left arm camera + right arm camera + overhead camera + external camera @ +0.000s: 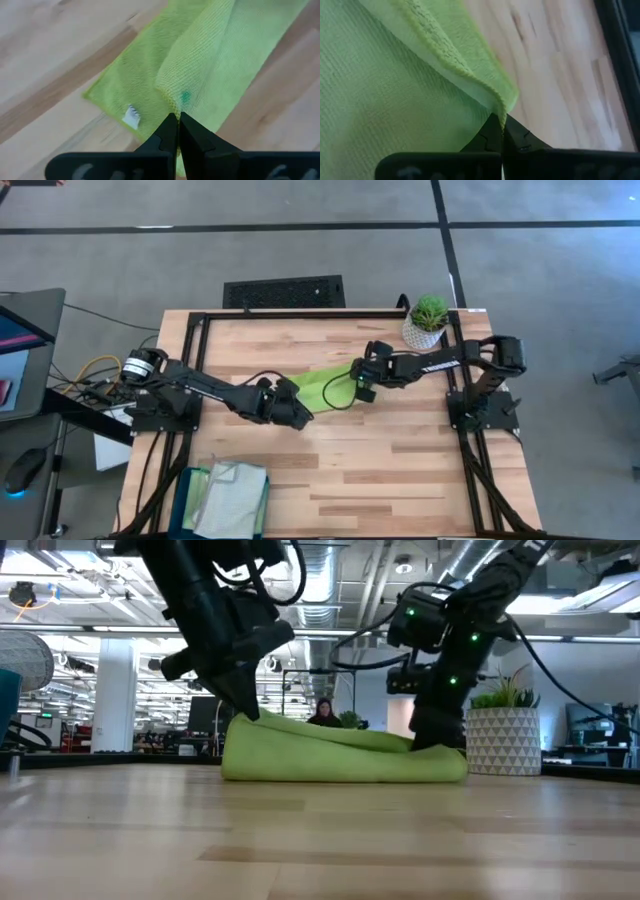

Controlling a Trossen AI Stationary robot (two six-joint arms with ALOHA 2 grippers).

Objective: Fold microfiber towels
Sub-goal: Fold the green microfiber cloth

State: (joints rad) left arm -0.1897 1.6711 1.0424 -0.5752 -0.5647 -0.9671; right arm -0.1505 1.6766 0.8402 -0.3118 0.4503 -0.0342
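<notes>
Bin: we see a teal bin [190, 498] at the table's near left edge, with pale cloths [232, 498] piled in it; we cannot tell how many.
Left gripper: we find the left gripper [178, 120] clenched on an edge of the lime towel [328, 387], at the towel's left end. In the low view it pinches the cloth just above the table.
Towel: the lime towel lies mid-table between the two arms, doubled over lengthwise, sagging in the middle. Its lower layer rests on the wood; the upper layer is raised at both pinched ends. We note a small white tag [131, 117] near one corner.
Right gripper: we find the right gripper [501, 122] clenched on the hem of the same towel, at its right end, low over the table.
Table: butcher-block wood top [400, 460] with a black frame round it.
Plant: a small potted plant [427, 320] stands at the far right corner, apart from the towel.
Background: in the low view we see a person [324, 714] far off behind the towel.
</notes>
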